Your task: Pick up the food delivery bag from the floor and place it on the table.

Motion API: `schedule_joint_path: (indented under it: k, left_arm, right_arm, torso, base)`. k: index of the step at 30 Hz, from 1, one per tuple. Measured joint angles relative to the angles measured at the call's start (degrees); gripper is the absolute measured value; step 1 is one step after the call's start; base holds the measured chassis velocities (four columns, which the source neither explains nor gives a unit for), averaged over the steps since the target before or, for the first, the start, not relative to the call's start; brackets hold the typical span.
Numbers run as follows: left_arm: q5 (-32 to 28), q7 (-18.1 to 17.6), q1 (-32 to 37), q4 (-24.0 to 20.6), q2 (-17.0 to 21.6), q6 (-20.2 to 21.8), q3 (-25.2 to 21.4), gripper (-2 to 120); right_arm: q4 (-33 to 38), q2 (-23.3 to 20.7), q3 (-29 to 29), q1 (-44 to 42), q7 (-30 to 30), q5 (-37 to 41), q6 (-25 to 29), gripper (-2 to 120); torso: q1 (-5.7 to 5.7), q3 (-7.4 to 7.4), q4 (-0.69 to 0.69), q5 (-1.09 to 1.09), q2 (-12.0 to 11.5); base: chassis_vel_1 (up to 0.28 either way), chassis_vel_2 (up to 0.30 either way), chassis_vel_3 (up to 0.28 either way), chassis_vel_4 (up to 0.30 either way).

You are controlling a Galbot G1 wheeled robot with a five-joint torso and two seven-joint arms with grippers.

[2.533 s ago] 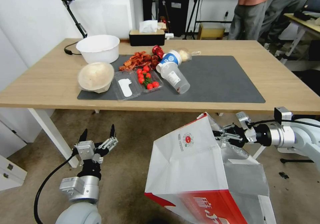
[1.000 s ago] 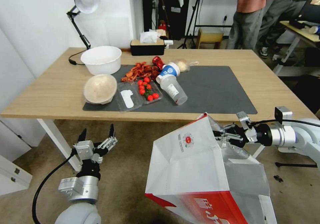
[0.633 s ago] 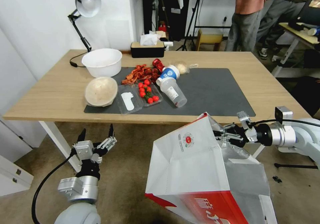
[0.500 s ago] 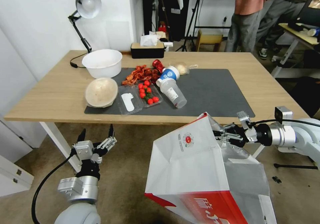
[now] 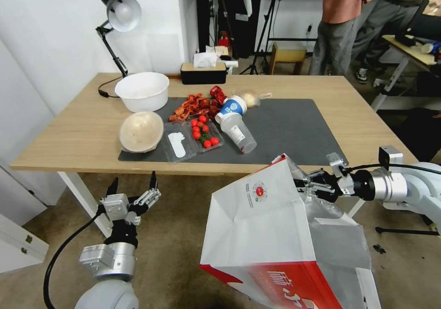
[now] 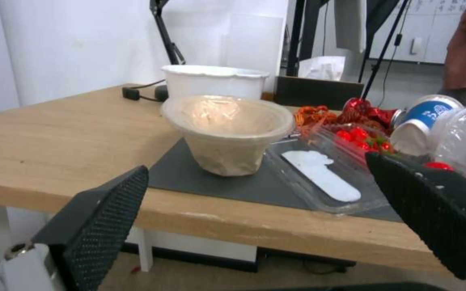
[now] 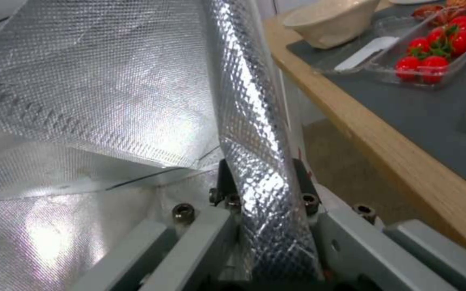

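The food delivery bag [image 5: 271, 235], white with a red lower band and a round red logo, hangs tilted below the table's front edge; its bottom is cut off by the head view's lower edge. My right gripper [image 5: 307, 187] is shut on its upper rim. In the right wrist view the silver foil lining [image 7: 255, 121] is pinched in that gripper [image 7: 260, 194]. The light-wood table [image 5: 69, 129] carries a dark grey mat [image 5: 294, 125]. My left gripper [image 5: 133, 185] is open above the floor [image 5: 179, 235], left of the bag, facing the table edge [image 6: 217, 218].
A white bowl stands at the mat's back left corner. On the mat's left half lie a paper bowl [image 5: 141, 131], a clear tray of cherry tomatoes [image 5: 204, 134] and tipped plastic cups [image 5: 236, 127]. A tissue box [image 5: 203, 72] and a desk lamp [image 5: 120, 14] stand at the back. A white table leg [image 5: 82, 198] is beside my left gripper.
The whole head view has shifted: the table now sits lower in the picture with more of the room behind showing, so the camera moved. Both grippers and the bag keep their places in it.
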Motion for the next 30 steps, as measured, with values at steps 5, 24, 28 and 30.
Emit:
schedule_joint_path:
  k: [5,24,28,30]
  left_arm:
    - [-0.10,-0.07,0.11,-0.16,-0.02,0.02,0.01,100]
    - [-0.80,-0.76,0.86,-0.97,-0.51,0.22,0.22,100]
    - [-0.80,-0.79,0.82,-0.79,-0.39,0.03,0.18,100]
    - [-0.80,-0.79,0.81,-0.76,-0.37,0.02,0.16,100]
  right_arm:
    - [-0.05,-0.06,-0.03,0.07,0.07,0.13,0.04,0]
    - [-0.60,0.47,-0.78,0.56,0.19,0.19,0.19,0]
    - [-0.68,0.40,-0.77,0.65,0.19,0.22,0.20,0]
    - [-0.68,0.35,-0.68,0.64,0.18,0.24,0.20,0]
  torso:
    - [1.02,1.31,0.00,0.00,2.31]
    - [2.71,3.46,0.00,0.00,6.16]
    - [2.69,3.44,0.00,0.00,6.08]
    - [2.67,3.42,0.00,0.01,6.04]
  base:
    - [0.000,0.000,0.000,0.000]
    - [0.000,0.000,0.000,0.000]
    - [0.000,0.000,0.000,0.000]
    - [0.000,0.000,0.000,0.000]
